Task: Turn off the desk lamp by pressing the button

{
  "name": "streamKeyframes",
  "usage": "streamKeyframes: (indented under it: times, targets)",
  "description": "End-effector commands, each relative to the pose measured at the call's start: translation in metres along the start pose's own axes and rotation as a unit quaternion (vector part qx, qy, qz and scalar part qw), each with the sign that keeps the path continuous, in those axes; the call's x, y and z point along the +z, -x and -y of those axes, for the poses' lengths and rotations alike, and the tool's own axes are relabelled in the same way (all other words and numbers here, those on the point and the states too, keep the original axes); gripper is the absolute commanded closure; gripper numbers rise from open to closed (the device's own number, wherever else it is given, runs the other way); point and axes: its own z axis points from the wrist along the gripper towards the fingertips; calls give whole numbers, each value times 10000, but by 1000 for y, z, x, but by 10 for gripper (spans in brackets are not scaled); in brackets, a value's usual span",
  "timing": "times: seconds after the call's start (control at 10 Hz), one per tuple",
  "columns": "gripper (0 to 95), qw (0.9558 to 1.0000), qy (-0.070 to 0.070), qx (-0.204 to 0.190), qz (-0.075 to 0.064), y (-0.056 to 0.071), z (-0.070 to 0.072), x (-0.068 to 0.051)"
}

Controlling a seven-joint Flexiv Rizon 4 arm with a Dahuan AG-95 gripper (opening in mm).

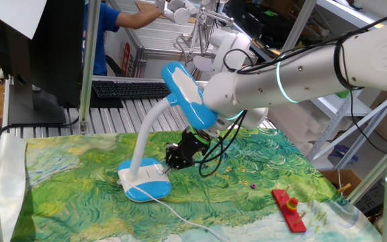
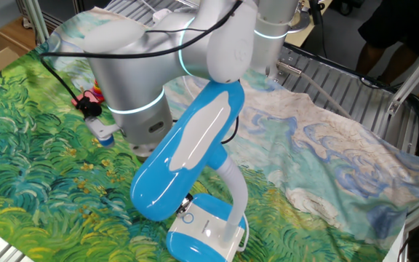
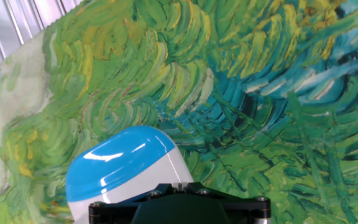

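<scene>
Painted cloth (image 3: 241, 81); button visible beside fingers (image 1: 170, 163) on desk lamp (image 1: 146, 181).

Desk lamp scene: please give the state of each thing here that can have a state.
desk lamp: upright on its base, head tilted, no glow visible from its panel
gripper: jaws shut, angled down at the lamp base
red toy: lying on the cloth, untouched
</scene>
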Motion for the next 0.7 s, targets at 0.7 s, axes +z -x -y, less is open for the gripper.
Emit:
streamKeyframes:
  times: [0.7]
  targets:
    - [950, 9993, -338, 107, 108, -20, -10, -2]
